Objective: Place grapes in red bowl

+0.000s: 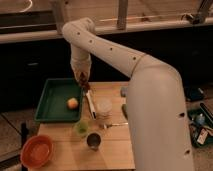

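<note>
We see the gripper point(82, 80) above the green tray's point(46, 102) right edge, clenched on the grapes point(86, 86). Pickup looks done; we judge the carry to the red bowl point(36, 151), well apart at front left, remains.

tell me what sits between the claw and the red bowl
In the camera view, the claw hangs by the green rectangular tray; that tray's corner and the small green cup lie toward the round orange-red plastic bowl.

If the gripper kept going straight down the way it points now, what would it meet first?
The gripper points down by the green tray's right rim; likely that rim or the table beside it, depth unclear. The red bowl sits far off.
</note>
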Controlling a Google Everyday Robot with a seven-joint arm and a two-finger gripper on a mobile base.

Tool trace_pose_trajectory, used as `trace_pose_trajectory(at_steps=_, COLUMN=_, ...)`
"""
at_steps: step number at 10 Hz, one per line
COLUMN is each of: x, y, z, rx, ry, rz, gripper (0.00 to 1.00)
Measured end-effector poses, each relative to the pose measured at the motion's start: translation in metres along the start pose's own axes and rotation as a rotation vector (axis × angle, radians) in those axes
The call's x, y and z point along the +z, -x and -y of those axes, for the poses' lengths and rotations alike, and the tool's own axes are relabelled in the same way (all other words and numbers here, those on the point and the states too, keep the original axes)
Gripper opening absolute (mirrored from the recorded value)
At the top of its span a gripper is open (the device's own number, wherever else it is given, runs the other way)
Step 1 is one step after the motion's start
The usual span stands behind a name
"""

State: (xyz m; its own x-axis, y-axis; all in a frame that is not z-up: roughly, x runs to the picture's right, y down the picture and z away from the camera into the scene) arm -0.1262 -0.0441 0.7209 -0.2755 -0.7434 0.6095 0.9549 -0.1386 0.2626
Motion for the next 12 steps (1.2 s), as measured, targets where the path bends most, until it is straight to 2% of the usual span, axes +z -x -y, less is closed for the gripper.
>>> trace_pose_trajectory(at_steps=5, x=-0.003, y=0.028, z=0.062, rx=-0.141, ry=-0.027, rz=0.025, gripper=0.03)
trace_pose_trajectory(at_steps=8, x=0.001, y=0.044, z=0.095, rx=-0.201, ry=-0.037, rz=0.040, gripper=0.03)
trace_pose_trajectory(at_steps=11, x=0.014, y=0.071, z=0.135, rx=-0.250, ry=-0.056, rz=0.057, gripper=0.03)
trace_pose_trajectory(at_steps=12, x=0.020, y=0.086, z=0.154, rx=-0.274, ry=-0.066, rz=0.062, gripper=0.03)
